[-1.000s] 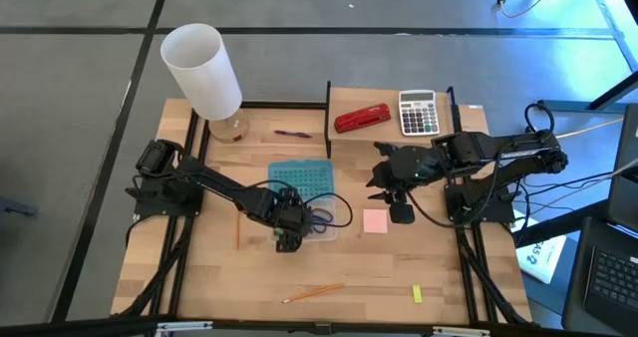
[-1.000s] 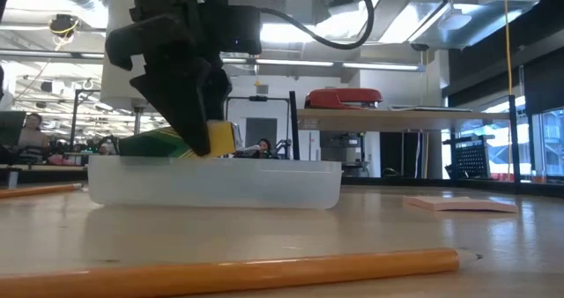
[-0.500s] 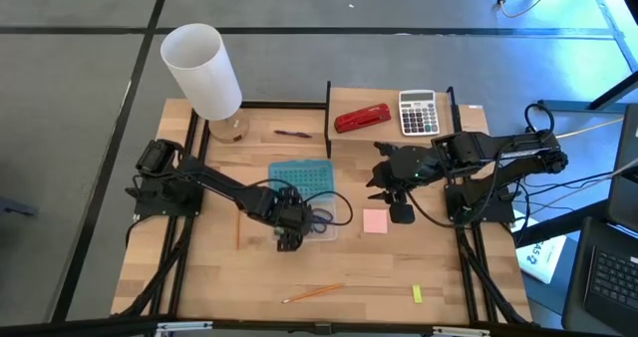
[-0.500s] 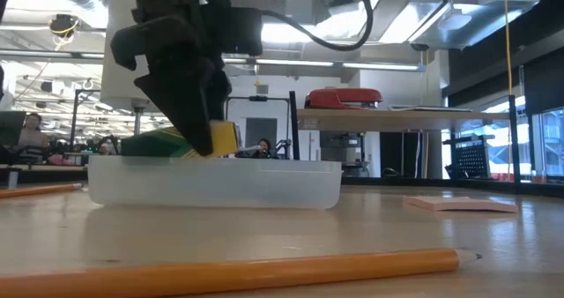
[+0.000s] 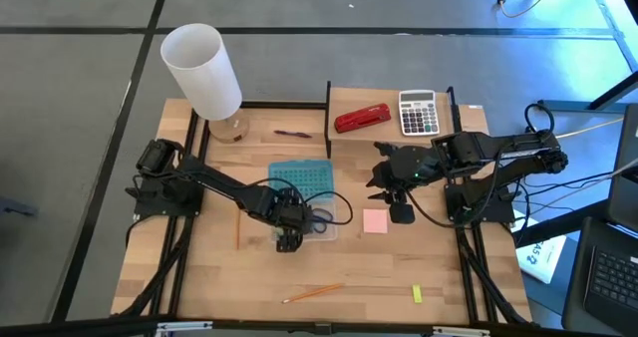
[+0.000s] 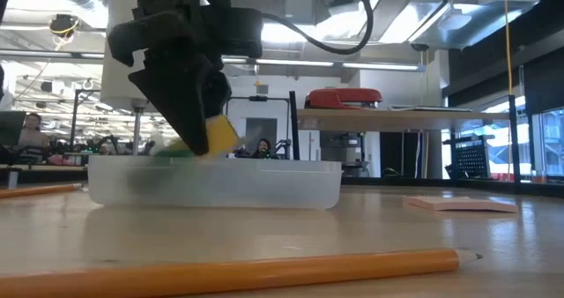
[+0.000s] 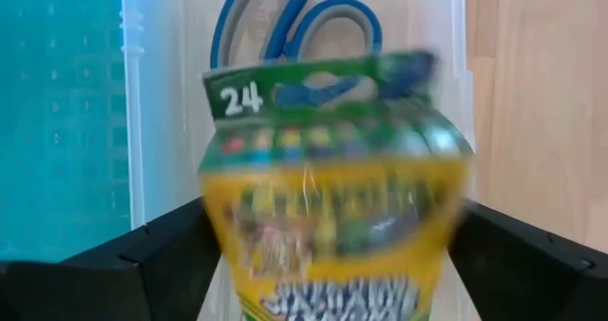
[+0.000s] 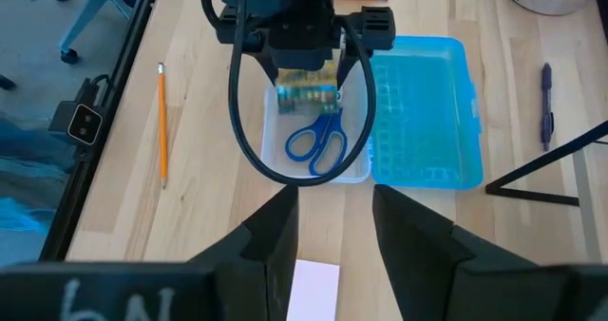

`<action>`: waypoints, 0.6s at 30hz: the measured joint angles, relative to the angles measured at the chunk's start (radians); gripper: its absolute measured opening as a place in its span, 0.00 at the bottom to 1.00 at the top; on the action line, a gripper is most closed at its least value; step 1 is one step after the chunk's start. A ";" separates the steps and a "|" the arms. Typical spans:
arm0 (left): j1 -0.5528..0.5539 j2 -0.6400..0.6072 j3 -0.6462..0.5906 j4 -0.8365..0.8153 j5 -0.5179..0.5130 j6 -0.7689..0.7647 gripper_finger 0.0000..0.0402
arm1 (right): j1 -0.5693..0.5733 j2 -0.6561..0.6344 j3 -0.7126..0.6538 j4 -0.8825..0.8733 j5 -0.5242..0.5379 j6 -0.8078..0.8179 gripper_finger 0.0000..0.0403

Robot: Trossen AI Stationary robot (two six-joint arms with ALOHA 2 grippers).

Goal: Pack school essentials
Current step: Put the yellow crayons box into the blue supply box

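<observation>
The crayon box (image 7: pixel 332 188) hangs tilted over the clear case (image 8: pixel 313 164), between the widening fingers of the left pincer (image 5: pixel 286 239), and looks blurred, as if it is slipping free; I judge this to be the drop-off step for the crayons. The blue-handled scissors (image 8: pixel 318 142) already lie in the case, just beyond the crayon box, and the blue lid (image 8: pixel 423 112) lies flat and open beside the case. The next move calls for the left pincer to lift straight up clear of the case wall, then go for another loose item without catching the rim.

Still outside the case: the pink sticky-note pad (image 5: pixel 375 221) just beside the case on the right arm's side, one orange pencil (image 5: pixel 313 292) near the counter's front edge, another pencil (image 8: pixel 162 122) on the far side of the case from the pad, a small yellow block (image 5: pixel 417 294) toward the front right corner, and a thin dark pen (image 5: pixel 291 134) behind the lid. The right pincer (image 5: pixel 384 185) waits above the pad, its fingers a narrow gap apart and holding nothing.

The counter (image 5: pixel 219 277) is pale wood. A white-shaded lamp (image 5: pixel 202 70) stands at its back left, and a raised shelf (image 5: pixel 469 118) at the back right holds a red stapler (image 5: pixel 362 119) and a grey calculator (image 5: pixel 418 113). Beyond it lies a bright workshop
</observation>
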 joint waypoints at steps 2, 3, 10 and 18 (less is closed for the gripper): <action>0.000 0.000 0.000 0.000 0.000 0.000 0.94 | 0.000 0.000 0.000 0.000 0.000 0.000 0.34; 0.000 0.000 0.000 0.000 0.000 0.000 0.96 | 0.000 0.000 0.000 0.000 0.000 0.000 0.34; 0.000 0.000 0.000 0.000 0.000 -0.001 0.99 | 0.000 0.000 0.000 0.000 0.000 0.000 0.34; 0.000 -0.008 0.100 -0.040 -0.005 0.048 0.99 | 0.000 0.000 0.000 0.001 0.000 0.000 0.34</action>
